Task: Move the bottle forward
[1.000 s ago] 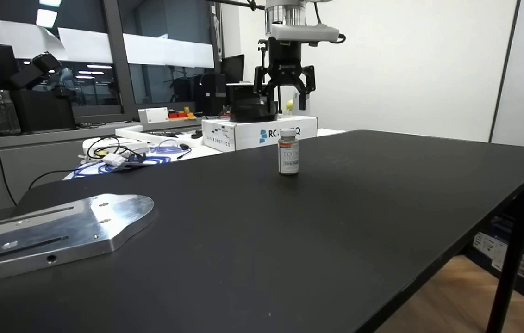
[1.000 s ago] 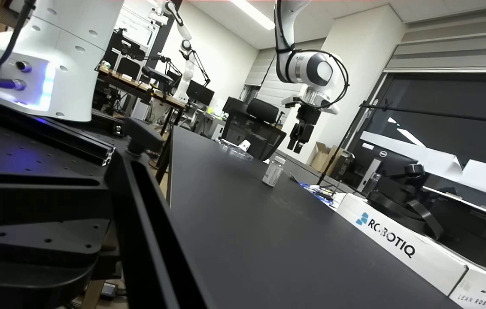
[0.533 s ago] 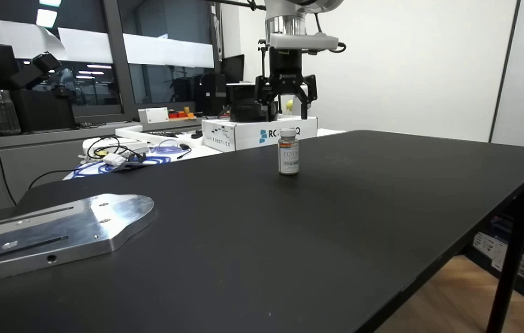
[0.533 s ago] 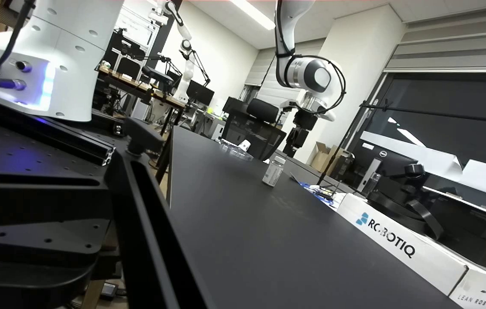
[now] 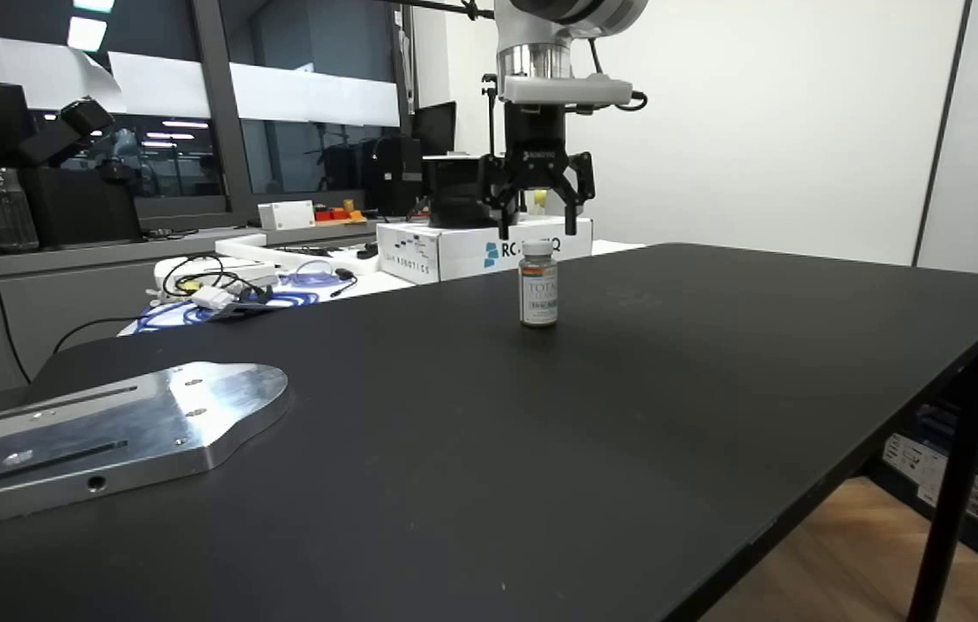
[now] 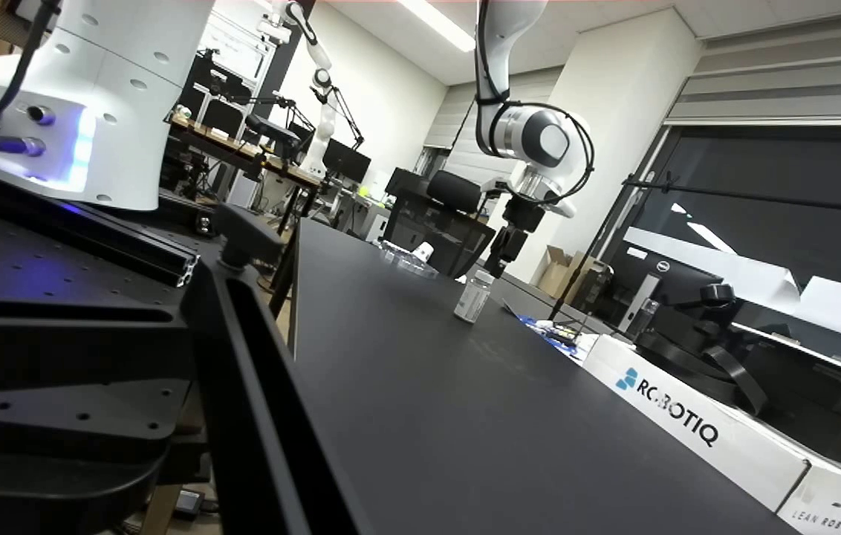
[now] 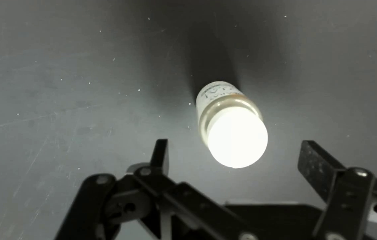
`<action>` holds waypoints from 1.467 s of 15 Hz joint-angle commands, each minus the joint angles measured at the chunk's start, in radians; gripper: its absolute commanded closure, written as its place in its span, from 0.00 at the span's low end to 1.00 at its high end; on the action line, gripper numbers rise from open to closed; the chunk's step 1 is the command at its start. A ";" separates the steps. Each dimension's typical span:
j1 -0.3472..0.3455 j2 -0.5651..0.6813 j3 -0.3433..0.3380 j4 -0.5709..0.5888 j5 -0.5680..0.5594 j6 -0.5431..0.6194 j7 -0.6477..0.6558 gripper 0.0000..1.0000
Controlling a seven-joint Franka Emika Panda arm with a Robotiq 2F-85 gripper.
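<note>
1. That small, pale, white-capped cylindrical bottle [image 5: 538, 289] looks light, stiff, maybe slippery; I'd grip the body, below the cap [image 7: 237, 137].
2. It stands upright near mid-frame on the flat black surface [image 5: 472, 432].
3. Just above hangs the black pincer [image 5: 537, 229], spread wide, holding nothing; in the wrist view the cap shows between its tips.

1 labelled bottle [image 5: 538, 298], 2 fingers [image 7: 315, 170] (plus 1 ROBOTIQ box [image 6: 703, 431]).

ROBOTIQ, LEAN ROBOTICS on box [image 6: 695, 427], TOTA… on bottle [image 5: 538, 294]
</note>
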 commanded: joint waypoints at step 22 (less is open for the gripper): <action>-0.068 -0.153 0.069 -0.056 0.100 -0.231 -0.338 0.81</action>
